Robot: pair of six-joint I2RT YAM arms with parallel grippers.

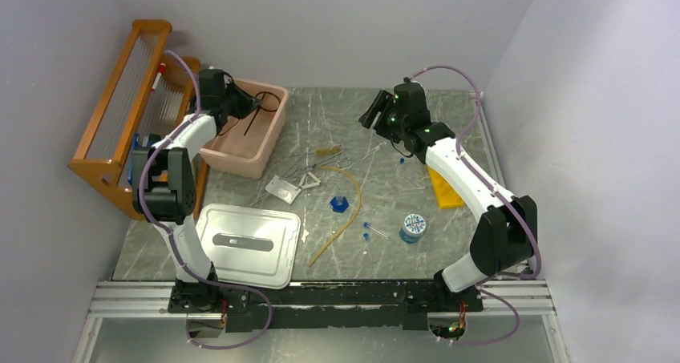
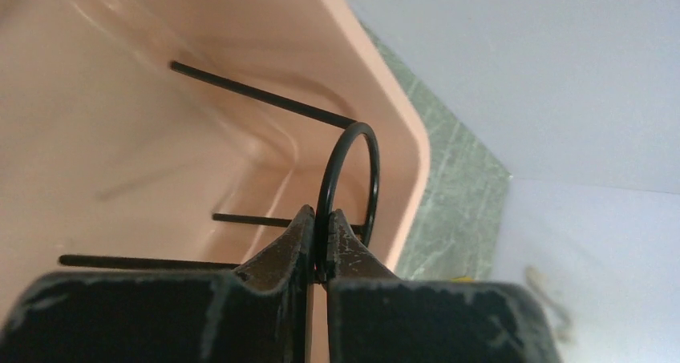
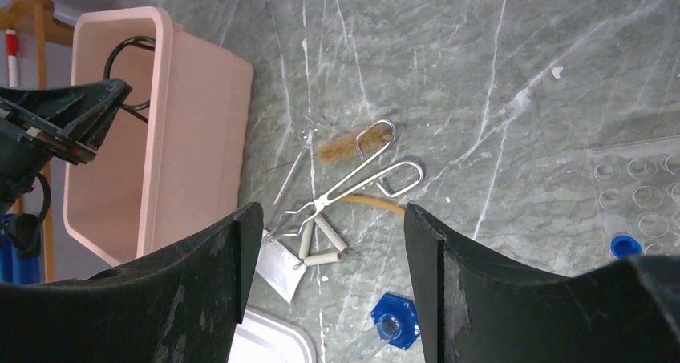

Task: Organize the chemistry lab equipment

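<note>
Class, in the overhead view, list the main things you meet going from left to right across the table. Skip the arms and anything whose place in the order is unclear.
wooden rack → pink tub → blue hexagon → round blue jar → yellow rack

Grey marbled tabletop (image 1: 457, 118), pretty scratched up. Pink tub (image 1: 240, 159) sits at the far left corner, white lid (image 1: 244, 243) flat by the near left edge. Middle's a scatter: square metal gauze (image 1: 282, 188), wire triangle (image 1: 310, 179), blue hexagonal piece (image 1: 340, 203), long tan rubber tube (image 1: 351, 217). Yellow tube rack (image 1: 443, 191) lies toward the right edge.
</note>
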